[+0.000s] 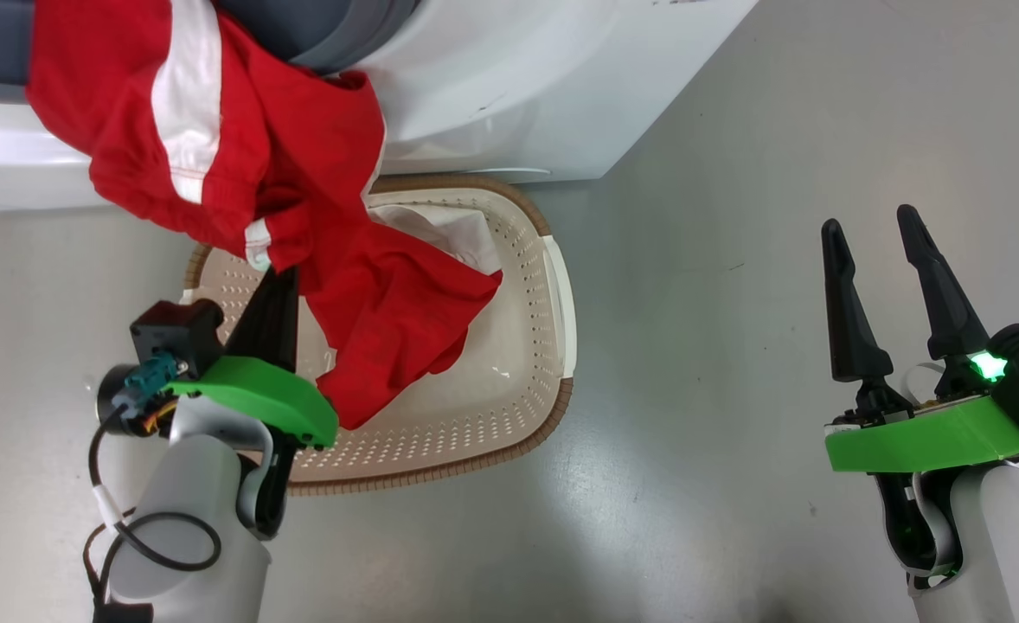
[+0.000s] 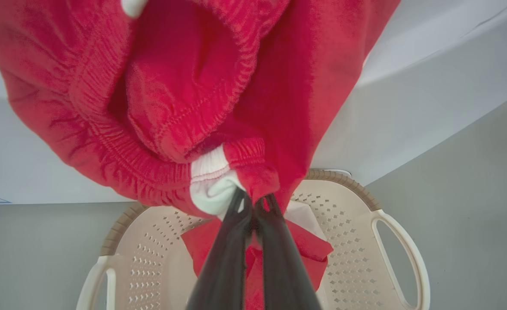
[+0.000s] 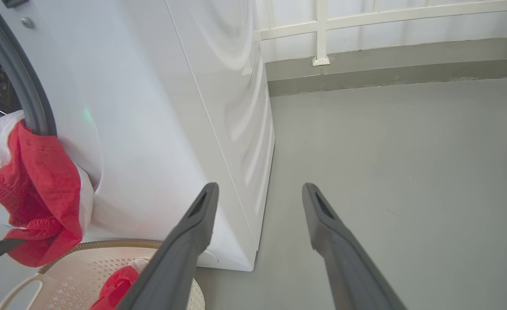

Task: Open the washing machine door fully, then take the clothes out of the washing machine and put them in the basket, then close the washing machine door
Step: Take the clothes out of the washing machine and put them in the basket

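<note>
**Pincer state.** The left pincer (image 2: 252, 202) is closed on a white cuff and red hem of the clothes (image 1: 215, 130). The right pincer (image 1: 869, 221) stands with its two fingers spread wide and nothing between them.

**Position of task items.** The held garment drapes over the lower lip of the grey rubber ring (image 3: 25, 82) of the washing machine (image 1: 518, 86). It hangs down the white front panel, and its gripped end is above the basket (image 1: 561, 294). A second red piece (image 3: 115, 284) lies inside the basket, beside a white patch; whether that patch is fabric or paper cannot be told.

**Edges and clearance.**
- The basket stands on the floor (image 1: 734, 346), its far brown rim just beside the machine's lower front edge.
- The machine's front corner is to the right of the basket; beyond that corner the grey floor is open as far as a wall with white rails (image 3: 322, 30).
- The right pincer hovers over bare floor, well apart from the basket and the machine.
- The left pincer's fingertips are above the basket's far left part, inside the line of its rim.

**Count.** Pincers: two. Baskets: one. Washing machines: one. Red fabric pieces visible: two, one held and one in the basket.
</note>
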`<state>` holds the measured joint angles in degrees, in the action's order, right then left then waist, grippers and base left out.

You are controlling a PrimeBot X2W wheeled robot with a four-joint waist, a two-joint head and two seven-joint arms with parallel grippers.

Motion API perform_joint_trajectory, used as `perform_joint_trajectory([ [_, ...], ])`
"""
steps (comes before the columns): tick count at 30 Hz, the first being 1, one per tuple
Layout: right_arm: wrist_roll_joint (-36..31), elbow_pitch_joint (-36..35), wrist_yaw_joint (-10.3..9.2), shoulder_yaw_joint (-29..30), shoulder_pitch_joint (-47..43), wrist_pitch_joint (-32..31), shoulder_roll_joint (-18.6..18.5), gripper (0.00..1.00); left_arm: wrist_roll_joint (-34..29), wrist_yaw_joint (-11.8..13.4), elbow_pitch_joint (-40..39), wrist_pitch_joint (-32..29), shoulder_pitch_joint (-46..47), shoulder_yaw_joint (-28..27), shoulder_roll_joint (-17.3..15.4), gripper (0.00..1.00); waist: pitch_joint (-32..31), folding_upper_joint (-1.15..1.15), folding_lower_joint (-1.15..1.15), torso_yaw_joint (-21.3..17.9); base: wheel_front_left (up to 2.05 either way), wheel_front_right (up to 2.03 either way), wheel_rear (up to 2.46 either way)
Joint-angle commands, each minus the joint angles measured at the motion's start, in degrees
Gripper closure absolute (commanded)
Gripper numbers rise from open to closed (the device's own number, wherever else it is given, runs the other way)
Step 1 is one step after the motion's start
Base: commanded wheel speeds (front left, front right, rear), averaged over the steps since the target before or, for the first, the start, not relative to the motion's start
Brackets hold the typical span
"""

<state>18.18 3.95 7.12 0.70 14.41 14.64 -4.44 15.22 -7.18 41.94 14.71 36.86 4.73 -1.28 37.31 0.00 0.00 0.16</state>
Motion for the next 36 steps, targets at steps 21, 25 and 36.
perform_joint_trajectory([
  [21, 0.1, -1.0, 0.36, -1.8, -1.0, 0.4, -0.1, 0.00, 0.9, -0.3, -1.3, 0.3, -1.3, -1.5, -1.6, 0.00, -1.7, 0.00, 0.00, 0.3, 0.00, 0.00, 0.00],
  [25, 0.1, -1.1, 0.36, -1.8, -1.3, 0.4, -0.2, 0.00, 0.6, -0.3, -4.1, 0.3, -2.7, -1.9, -1.6, 0.00, -2.3, 0.00, 0.00, 0.6, 0.00, 0.00, 0.00],
  [36, 0.0, -1.2, 0.36, -1.5, -2.4, 0.4, -0.4, 0.00, -1.2, -0.3, -15.8, 0.3, -8.4, -4.9, -1.6, 0.00, -3.2, 0.00, 0.00, 1.7, 0.00, 0.00, 0.00],
])
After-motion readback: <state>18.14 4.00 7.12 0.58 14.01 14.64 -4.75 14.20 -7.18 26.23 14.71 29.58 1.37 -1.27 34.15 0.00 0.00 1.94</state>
